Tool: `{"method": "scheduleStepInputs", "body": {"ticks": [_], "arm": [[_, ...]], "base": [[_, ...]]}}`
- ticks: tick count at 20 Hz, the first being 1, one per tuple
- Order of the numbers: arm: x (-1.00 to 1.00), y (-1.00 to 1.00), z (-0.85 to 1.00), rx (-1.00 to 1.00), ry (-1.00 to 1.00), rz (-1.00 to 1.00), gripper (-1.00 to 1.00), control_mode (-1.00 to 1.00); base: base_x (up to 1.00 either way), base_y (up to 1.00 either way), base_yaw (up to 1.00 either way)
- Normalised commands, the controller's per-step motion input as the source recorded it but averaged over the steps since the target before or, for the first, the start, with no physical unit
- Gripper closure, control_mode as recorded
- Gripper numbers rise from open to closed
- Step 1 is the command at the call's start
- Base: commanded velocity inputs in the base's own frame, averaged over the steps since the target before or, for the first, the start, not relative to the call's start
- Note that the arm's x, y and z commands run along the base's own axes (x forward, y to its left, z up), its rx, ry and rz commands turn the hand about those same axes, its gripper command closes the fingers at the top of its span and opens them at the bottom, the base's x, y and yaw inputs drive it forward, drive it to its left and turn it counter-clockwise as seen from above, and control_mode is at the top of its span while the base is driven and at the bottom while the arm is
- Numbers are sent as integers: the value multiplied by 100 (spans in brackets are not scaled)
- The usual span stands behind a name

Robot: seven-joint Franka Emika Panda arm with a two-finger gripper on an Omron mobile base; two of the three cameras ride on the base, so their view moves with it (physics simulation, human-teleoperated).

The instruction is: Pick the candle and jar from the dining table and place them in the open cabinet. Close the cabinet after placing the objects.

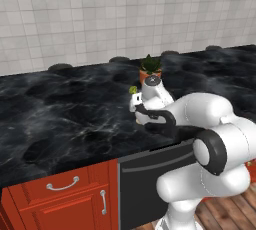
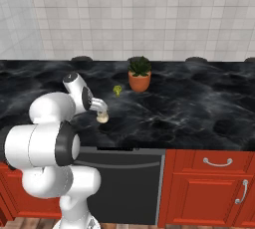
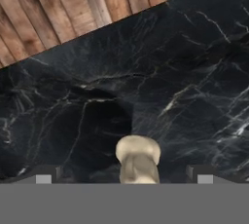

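Gripper spread fully wide and holding nothing, poised low over the upright candle near the front edge of the black marble tabletop, fingertips straddling it, apparently readying a grasp.

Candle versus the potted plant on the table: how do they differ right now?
The candle is cream-white and squat; the potted plant is a taller terracotta pot with green leaves. The candle sits near the table's front edge between the open tool's tips; the plant stands farther back, untouched. Both stand upright on the dining table.
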Motion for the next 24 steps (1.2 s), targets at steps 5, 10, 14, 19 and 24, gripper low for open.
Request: {"method": "scheduleStepInputs", "body": {"ticks": [5,10,14,19,24], "arm": [[32,1,-14,0,0,0,-100,-100],[22,5,-20,0,0,0,-100,-100],[21,6,-20,0,0,0,-100,-100],[19,2,-17,0,0,0,-100,-100],[15,0,-15,0,0,0,-100,-100]], "base": [[0,0,0],[0,0,0],[0,0,0],[0,0,0],[0,0,0]]}}
